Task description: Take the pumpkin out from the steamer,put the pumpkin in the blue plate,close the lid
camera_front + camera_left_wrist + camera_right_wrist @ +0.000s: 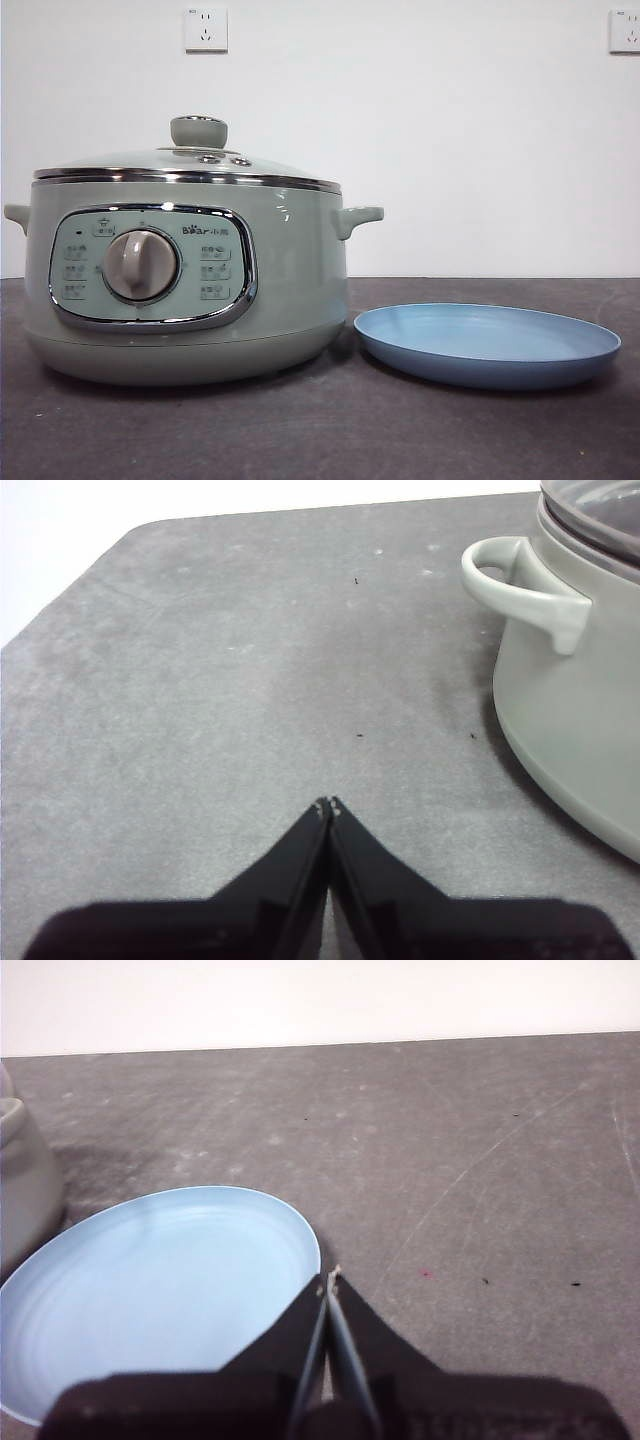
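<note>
Steamer [190, 290]: we see it on the dark table [320, 430], lid [190, 165] seated on top.
Blue plate [487, 345]: bare, just beside the steamer.
Left gripper [328, 805]: jaws pressed together, over bare table short of the pot.
Right gripper [330, 1278]: jaws together in the air short of the plate.
Pumpkin: we cannot see it.
</note>
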You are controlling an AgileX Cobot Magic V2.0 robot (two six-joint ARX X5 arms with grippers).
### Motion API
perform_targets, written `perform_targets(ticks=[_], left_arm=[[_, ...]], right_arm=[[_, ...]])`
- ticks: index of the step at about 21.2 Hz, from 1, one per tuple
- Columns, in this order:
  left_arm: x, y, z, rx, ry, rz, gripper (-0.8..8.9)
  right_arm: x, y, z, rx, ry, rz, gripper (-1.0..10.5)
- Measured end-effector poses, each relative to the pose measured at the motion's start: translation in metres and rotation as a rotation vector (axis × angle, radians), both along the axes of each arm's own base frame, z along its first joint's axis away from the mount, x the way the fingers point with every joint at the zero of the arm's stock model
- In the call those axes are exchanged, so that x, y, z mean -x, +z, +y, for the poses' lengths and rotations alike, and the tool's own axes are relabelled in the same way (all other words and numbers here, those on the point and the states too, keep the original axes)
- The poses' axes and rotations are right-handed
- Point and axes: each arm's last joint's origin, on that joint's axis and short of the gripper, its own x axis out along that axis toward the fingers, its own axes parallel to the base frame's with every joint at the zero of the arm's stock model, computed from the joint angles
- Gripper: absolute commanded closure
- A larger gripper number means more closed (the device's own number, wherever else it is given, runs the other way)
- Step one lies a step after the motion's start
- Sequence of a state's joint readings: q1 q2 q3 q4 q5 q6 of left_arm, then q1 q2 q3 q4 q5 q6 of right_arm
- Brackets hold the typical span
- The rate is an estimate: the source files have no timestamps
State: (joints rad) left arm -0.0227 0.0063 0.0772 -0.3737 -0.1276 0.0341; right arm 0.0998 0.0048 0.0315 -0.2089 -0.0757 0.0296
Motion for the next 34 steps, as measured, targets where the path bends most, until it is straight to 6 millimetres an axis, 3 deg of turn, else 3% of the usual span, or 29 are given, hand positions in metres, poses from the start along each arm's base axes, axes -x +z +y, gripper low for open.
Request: perform_targets(ticks=[4,11,21,30,34], left_arm=[[0.0,0.0,0.0,-0.006,-0.002,0.001,8.17],[0.0,0.0,-0.001,0.015,-0.015,-0.001,8.17],[0.001,0.001,-0.013,0.541,-0.318,0.047,8.17],[-0.001,0.013,-0.014,0.624,-0.342,-0.052,8.21],[0.0,0.024,-0.014,0.645,-0.339,-0.062,8.21]], right_arm=[[0.0,0.0,0.0,-0.028,-0.004,0.005,9.6],[0.0,0.0,0.0,-0.226,-0.041,0.041,9.6],[0.0,0.0,0.0,-0.368,-0.065,0.066,9.6],[0.002,0.002,0.003,-0.422,0.021,0.112,9.6],[0.003,0.016,0.003,-0.442,0.019,0.124,9.6]])
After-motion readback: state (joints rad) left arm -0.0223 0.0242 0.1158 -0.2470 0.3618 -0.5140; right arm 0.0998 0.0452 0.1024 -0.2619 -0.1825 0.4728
